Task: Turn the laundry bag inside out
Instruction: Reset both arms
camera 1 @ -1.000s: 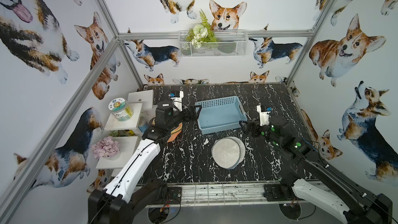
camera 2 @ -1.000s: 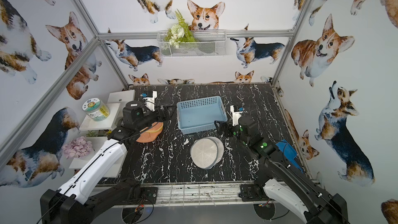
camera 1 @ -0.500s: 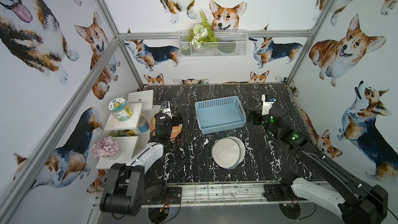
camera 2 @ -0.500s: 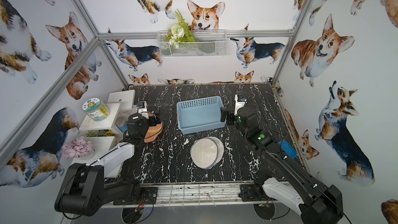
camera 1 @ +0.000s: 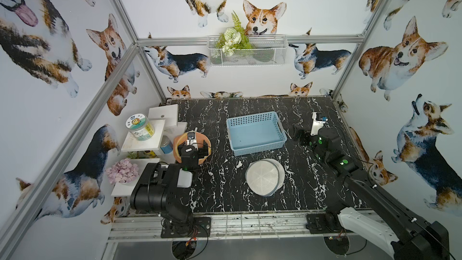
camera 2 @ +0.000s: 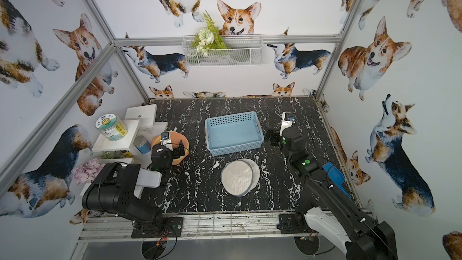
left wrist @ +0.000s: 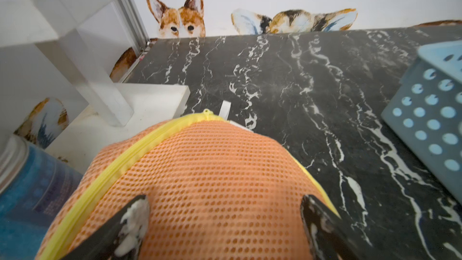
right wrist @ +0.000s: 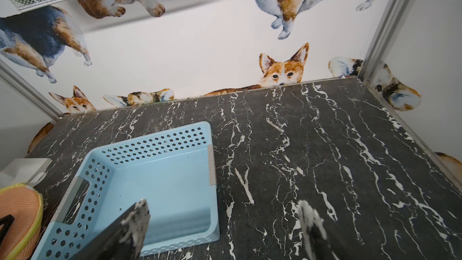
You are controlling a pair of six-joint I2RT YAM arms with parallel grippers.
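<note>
An orange mesh laundry bag (camera 1: 180, 143) with a yellow zipper (left wrist: 140, 143) lies at the table's left, by the white shelf. My left gripper (left wrist: 225, 206) hovers just over it, open, its fingers (left wrist: 136, 211) spread across the mesh and holding nothing. In both top views this gripper (camera 1: 197, 150) (camera 2: 175, 150) covers part of the bag. A round white mesh bag (camera 1: 265, 177) (camera 2: 240, 177) lies flat at the middle front. My right gripper (right wrist: 222, 208) is open and empty, above the table beside the blue basket's right end (camera 1: 300, 136).
A light blue perforated basket (camera 1: 256, 133) (right wrist: 160, 143) stands empty at mid-table. White shelves (camera 1: 147, 143) at the left carry a jar (camera 1: 140, 127) and pink flowers (camera 1: 122, 171). A blue can (left wrist: 27, 186) stands by the orange bag. A blue scoop (camera 2: 333, 173) lies at the right edge.
The left arm has folded back toward the front, its gripper now over the orange bag. The right gripper has drawn back and to the right, away from the basket. Both stayed open.
</note>
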